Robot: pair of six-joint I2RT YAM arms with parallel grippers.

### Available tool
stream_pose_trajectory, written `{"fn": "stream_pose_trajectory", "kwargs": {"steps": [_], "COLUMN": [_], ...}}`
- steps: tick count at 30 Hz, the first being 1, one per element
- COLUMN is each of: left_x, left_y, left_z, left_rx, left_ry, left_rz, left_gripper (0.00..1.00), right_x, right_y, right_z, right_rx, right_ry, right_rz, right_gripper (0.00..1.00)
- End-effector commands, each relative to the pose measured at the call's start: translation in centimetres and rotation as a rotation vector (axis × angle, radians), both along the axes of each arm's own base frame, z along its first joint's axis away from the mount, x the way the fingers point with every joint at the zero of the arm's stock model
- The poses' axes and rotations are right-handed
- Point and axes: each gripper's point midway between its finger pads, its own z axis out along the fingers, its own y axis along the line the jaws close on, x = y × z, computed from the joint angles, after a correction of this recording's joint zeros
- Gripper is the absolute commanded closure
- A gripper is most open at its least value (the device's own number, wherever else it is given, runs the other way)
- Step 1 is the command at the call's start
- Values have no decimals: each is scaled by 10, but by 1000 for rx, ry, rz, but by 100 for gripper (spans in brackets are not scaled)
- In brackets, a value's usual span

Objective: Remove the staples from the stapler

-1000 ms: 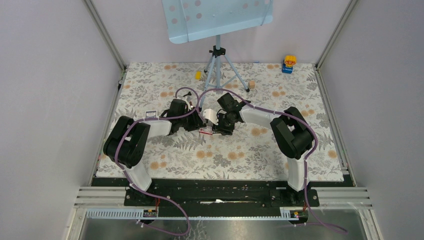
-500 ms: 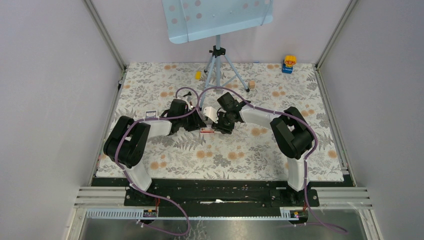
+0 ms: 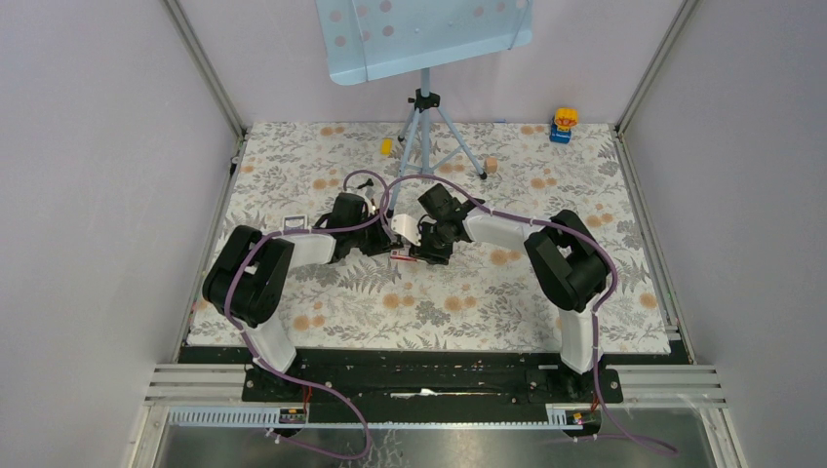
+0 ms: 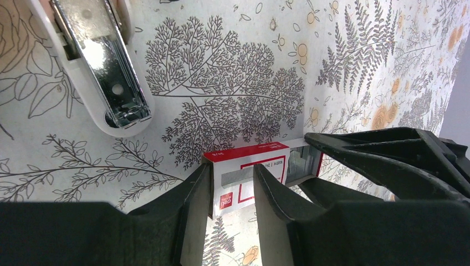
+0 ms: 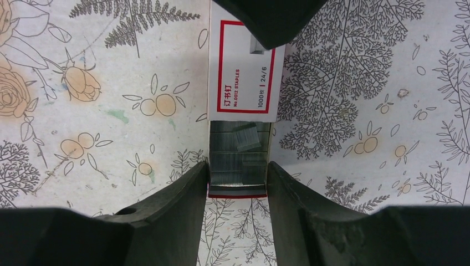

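Note:
The white stapler (image 4: 102, 61) lies swung open on the floral mat, its metal staple channel facing up; in the top view it (image 3: 403, 226) sits between the two wrists. A red and white staple box (image 4: 244, 166) lies below it, its inner tray (image 5: 238, 149) slid out and full of staple strips. My left gripper (image 4: 231, 185) is closed on the sleeve end of the box, one finger at its end and one over its face. My right gripper (image 5: 238, 183) is shut on the sides of the tray. Both meet at the box (image 3: 400, 254) in the top view.
A music stand on a tripod (image 3: 426, 127) stands behind the grippers. A small yellow piece (image 3: 386, 146) and a cork-like piece (image 3: 492, 165) lie near its legs. A blue and yellow toy (image 3: 563, 125) sits at the back right corner. Walls enclose the mat.
My right gripper has shifted a little to the left, toward the left gripper, at the staple box. The left arm has barely moved.

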Motion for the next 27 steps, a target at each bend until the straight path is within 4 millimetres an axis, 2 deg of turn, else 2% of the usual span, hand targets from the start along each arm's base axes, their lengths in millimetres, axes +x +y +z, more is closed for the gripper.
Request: {"fn": "stream_pose_trajectory", "kwargs": {"steps": [1,7,11,16,22,27], "left_x": [-1,-2,-2,4,14,20], "left_y": [-5,-7,-6,0,14,30], "left_z": [-4,-4,-2,6,21,33], "left_rx": [13,5,7,18,40,36], "left_ry": [-1,4,-1,-12,-43,-60], "left_rz": [-30,-34,-27,16,69,117], "left_gripper": [61,61,61,50,35,28], "right_x": [1,2,-4,-9,-1,19], "right_y": [21,29,25,13,11,13], "right_z": [5,7,5,4,36,82], "right_rx": [52,95,86,52,152,356], "right_ry": [5,12,18,12,-21,-59], "right_rz": [10,8,37,39,-29,-203], "right_gripper": [50,50,47,39,16,8]}}
